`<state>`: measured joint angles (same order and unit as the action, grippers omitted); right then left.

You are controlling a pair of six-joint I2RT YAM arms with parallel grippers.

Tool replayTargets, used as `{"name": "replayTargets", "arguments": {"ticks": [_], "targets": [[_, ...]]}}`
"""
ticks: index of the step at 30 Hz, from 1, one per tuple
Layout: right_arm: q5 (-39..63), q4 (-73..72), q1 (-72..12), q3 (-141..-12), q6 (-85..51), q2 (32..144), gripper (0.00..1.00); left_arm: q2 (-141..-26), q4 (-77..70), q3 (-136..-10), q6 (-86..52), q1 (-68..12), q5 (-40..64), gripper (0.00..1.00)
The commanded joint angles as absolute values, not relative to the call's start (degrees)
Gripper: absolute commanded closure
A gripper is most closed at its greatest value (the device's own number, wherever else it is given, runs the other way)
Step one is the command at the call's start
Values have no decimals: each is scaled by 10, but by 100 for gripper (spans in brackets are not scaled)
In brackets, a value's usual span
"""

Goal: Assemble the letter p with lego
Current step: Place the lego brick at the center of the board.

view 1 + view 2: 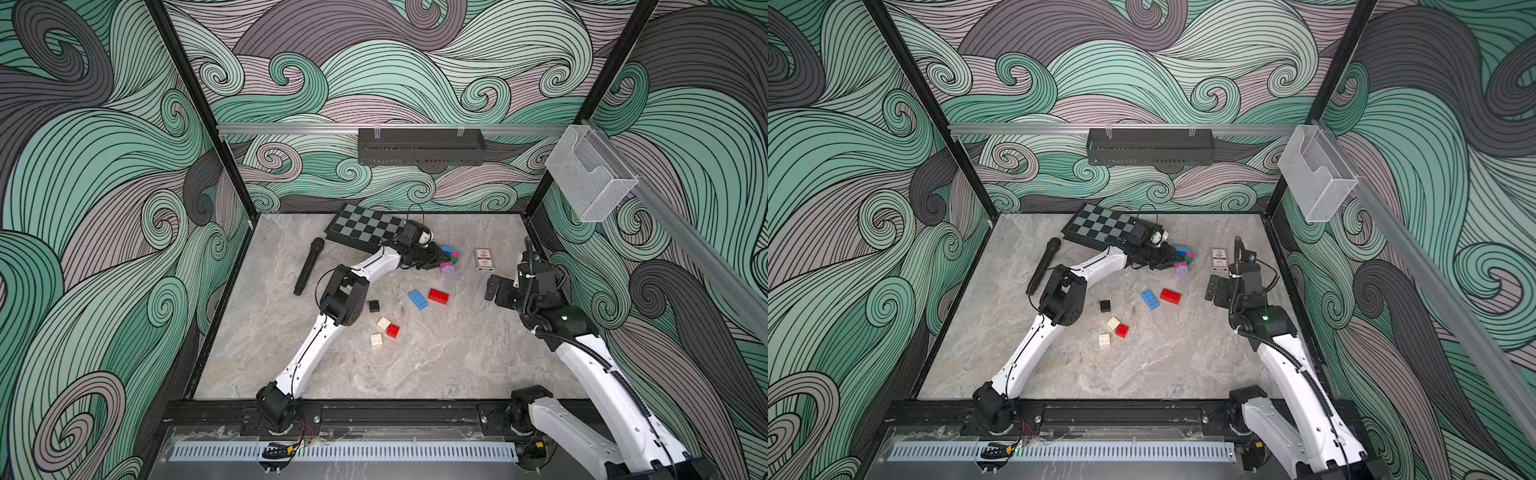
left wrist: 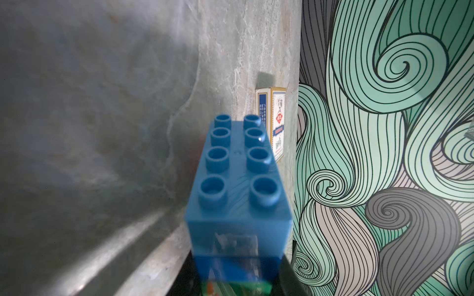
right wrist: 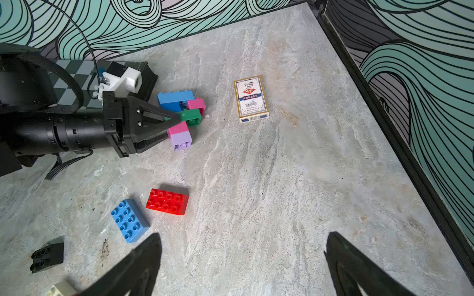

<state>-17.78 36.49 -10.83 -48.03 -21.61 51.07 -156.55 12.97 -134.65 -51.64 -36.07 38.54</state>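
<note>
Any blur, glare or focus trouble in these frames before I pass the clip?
Left wrist view: the blue brick fills the centre, its near end soft, the card box behind sharper, a grey smear over much of the table. Right wrist view: red brick and table crisp, only the tips of the right pincer blurred. Both top views: even light, soft shadows, no strong glare.

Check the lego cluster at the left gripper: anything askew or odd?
No. The brick cluster at the left gripper is one built piece: its blue brick, pink brick and green brick are joined squarely, and the pink-and-lilac pair lies on its side, hollow underside showing.
</note>
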Motion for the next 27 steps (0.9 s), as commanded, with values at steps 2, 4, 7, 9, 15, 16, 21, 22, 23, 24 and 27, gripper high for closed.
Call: {"name": "replayTargets", "arguments": {"ticks": [2, 4, 7, 9, 15, 16, 21, 22, 23, 24, 27], "targets": [[-172, 356, -105, -475, -219, 512, 1, -1557, 173, -1313, -506, -360, 349, 48], [-171, 355, -105, -475, -219, 512, 1, -1547, 176, -1295, -501, -357, 337, 47], [-169, 355, -105, -475, -219, 514, 1, -1535, 178, -1267, -500, -350, 327, 46], [-168, 355, -105, -475, -218, 515, 1, -1527, 184, -1257, -494, -346, 324, 46], [-166, 352, -105, -474, -216, 519, 1, -1482, 225, -1249, -451, -342, 318, 48], [-166, 350, -105, -473, -216, 521, 1, -1465, 220, -1244, -442, -342, 317, 49], [-163, 356, -105, -475, -215, 533, 1, -1361, 219, -1226, -378, -347, 296, 51], [-163, 360, -105, -478, -215, 536, 1, -1333, 217, -1219, -364, -349, 292, 52], [-165, 365, -106, -481, -214, 538, 1, -1305, 214, -1207, -351, -352, 290, 53], [-167, 370, -106, -485, -212, 541, 1, -1272, 214, -1193, -338, -354, 284, 54], [-163, 384, -113, -496, -200, 554, 1, -1170, 211, -1126, -302, -359, 262, 58]]}}
